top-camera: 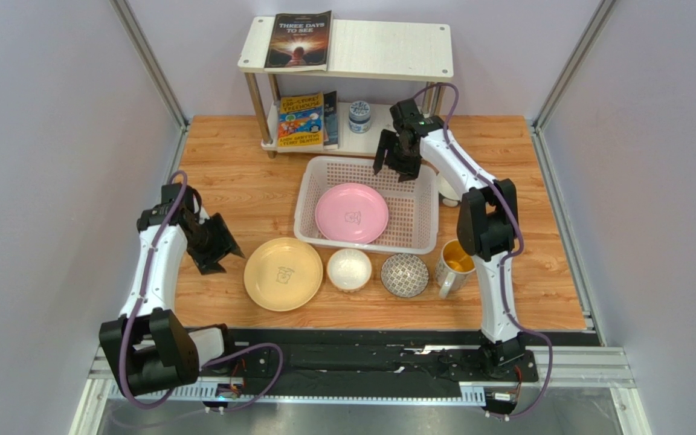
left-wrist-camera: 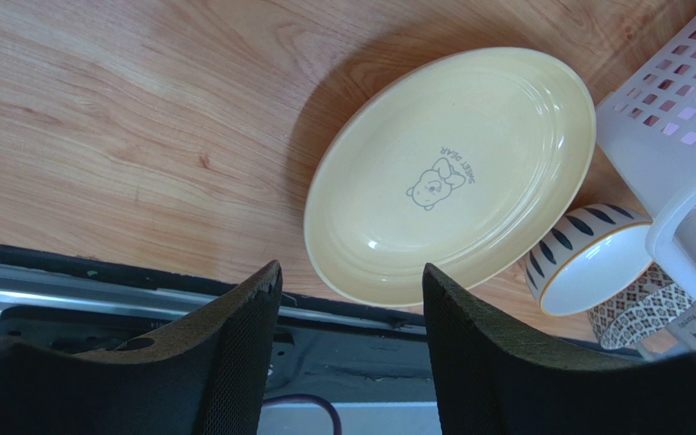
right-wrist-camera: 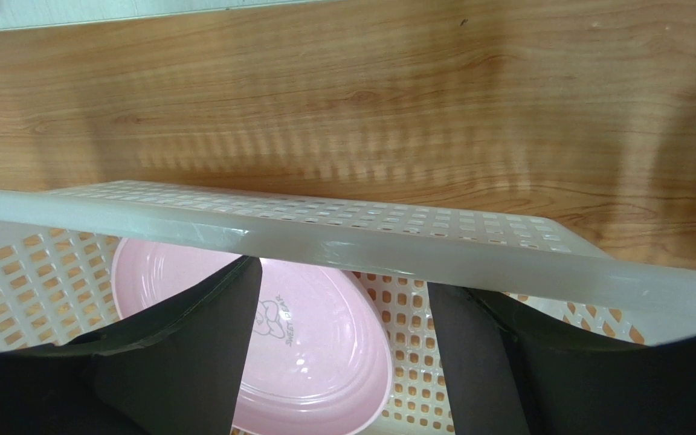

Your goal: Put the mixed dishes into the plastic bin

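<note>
A pale wood-grain surface (top-camera: 234,181) fills the floor of a cell with plain grey walls and slanted aluminium posts; a black rail runs along the lower edge of the top view.

At the top centre stands a white two-tier shelf (top-camera: 388,50). On its upper board lies a dark book (top-camera: 299,39) titled "THREE DAYS TO SEE". Below are a bright yellow-and-blue book (top-camera: 302,118), its cover text including "TREEHOUSE", and a small blue-and-white patterned jar (top-camera: 359,115).

The whitish perforated plastic bin (top-camera: 420,204) sits mid-frame with the round pink plate (top-camera: 352,213) flat inside it. In a row below it, outside the bin, are the larger pale yellow plate (top-camera: 283,273), a small white bowl (top-camera: 349,269), a grey patterned bowl (top-camera: 404,275) and a yellow-lined mug (top-camera: 454,263).

The left claw (top-camera: 220,249) hangs open and empty at the left of the yellow plate. The right claw (top-camera: 397,159) is open and empty over the bin's upper right corner.

Only the left wrist view shows the yellow plate's bear print with "SWEET DEAR", and dark leaf strokes on the white bowl's outside. The right wrist view shows the pink plate's small print, unreadable, beyond the bin's rim.
</note>
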You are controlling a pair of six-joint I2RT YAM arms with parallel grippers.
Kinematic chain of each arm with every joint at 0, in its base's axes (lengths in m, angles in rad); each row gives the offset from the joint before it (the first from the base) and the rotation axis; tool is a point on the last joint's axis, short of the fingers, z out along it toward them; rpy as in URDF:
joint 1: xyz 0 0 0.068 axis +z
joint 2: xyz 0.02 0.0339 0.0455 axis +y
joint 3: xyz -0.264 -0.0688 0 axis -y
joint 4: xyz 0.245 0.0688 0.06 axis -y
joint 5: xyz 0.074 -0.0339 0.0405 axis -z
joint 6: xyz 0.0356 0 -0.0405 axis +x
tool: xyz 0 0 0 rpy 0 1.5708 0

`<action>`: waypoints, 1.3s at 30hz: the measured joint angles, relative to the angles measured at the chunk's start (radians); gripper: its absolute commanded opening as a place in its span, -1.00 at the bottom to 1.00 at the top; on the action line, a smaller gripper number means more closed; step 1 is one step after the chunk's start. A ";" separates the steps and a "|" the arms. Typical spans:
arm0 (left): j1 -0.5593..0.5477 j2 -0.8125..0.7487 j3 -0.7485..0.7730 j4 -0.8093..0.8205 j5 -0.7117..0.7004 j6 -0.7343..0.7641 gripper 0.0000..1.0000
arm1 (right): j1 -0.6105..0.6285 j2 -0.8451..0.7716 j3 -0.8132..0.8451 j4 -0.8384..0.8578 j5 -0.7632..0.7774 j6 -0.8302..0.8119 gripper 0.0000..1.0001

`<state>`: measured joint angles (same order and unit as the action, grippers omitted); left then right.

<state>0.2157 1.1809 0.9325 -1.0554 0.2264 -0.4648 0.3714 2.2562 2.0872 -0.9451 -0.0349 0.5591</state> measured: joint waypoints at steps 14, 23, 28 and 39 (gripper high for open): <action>0.000 0.060 0.000 -0.001 0.002 0.016 0.30 | -0.003 -0.008 -0.069 0.124 -0.029 -0.032 0.41; 0.003 0.309 0.032 0.034 0.016 0.050 0.27 | 0.056 -0.386 -0.480 0.208 -0.099 0.001 0.43; 0.003 0.468 0.027 0.083 0.092 0.063 0.16 | 0.184 -0.634 -0.538 0.261 -0.139 0.043 0.43; 0.001 0.578 0.023 0.109 0.148 0.095 -0.74 | 0.241 -0.969 -0.809 0.317 -0.165 0.180 0.43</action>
<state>0.2165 1.7592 0.9554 -0.9459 0.3748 -0.3702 0.6121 1.2873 1.2781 -0.6281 -0.2001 0.7387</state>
